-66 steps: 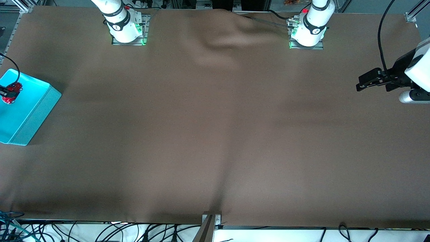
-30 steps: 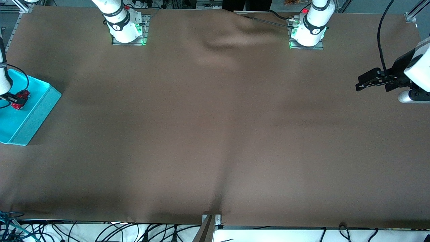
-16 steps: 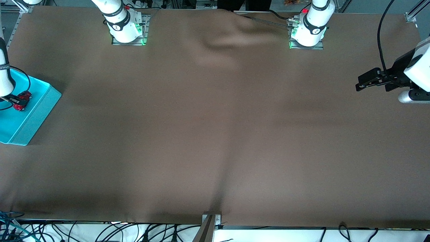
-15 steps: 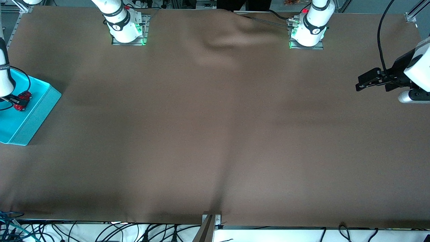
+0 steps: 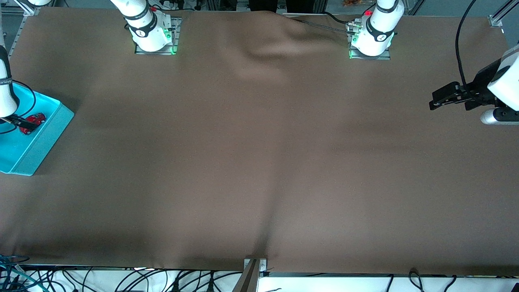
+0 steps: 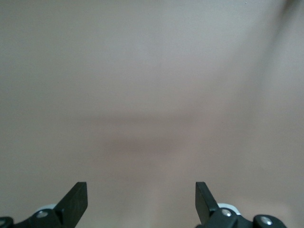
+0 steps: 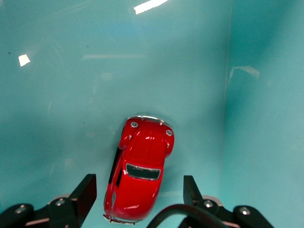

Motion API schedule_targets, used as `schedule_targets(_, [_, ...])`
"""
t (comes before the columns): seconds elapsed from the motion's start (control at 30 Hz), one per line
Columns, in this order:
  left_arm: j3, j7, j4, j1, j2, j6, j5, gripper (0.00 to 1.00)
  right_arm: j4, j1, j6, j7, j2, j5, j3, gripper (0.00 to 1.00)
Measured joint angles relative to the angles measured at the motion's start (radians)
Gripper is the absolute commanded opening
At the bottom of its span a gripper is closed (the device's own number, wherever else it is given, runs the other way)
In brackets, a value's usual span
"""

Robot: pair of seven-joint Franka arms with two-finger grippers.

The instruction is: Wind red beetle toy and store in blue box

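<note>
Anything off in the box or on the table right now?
Nothing stands out. The red beetle toy sits upright on the blue box floor, between the open right gripper's fingers. The left gripper waits open above the brown cloth, which is wrinkled.

Robotics lab: two white arms bolted to a brown-covered desk (image 5: pixel 259 162), aluminium framing (image 5: pixel 500 14), loose cables (image 5: pixel 121 280) along the edge.

Frame edge cuts off blue box (image 5: pixel 36 142)
</note>
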State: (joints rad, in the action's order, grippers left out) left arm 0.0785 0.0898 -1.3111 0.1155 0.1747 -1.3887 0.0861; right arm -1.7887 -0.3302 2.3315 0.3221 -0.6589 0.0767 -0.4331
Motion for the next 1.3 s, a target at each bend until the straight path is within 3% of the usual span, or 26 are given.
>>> schedule_targets(0.37, [0.000, 0.000, 0.000, 0.000, 0.000, 0.000, 0.000, 1.00, 0.015, 0.000, -0.014, 0.000, 0.007, 0.000, 0.001, 1.00])
schedule_targets(0.73, [0.000, 0.000, 0.000, 0.000, 0.000, 0.000, 0.000, 1.00, 0.078, 0.000, -0.210, -0.002, 0.059, 0.000, 0.026, 1.00])
schedule_targets(1.3, [0.000, 0.000, 0.000, 0.000, 0.000, 0.000, 0.000, 1.00, 0.090, 0.001, -0.338, -0.002, 0.131, -0.021, 0.070, 1.00])
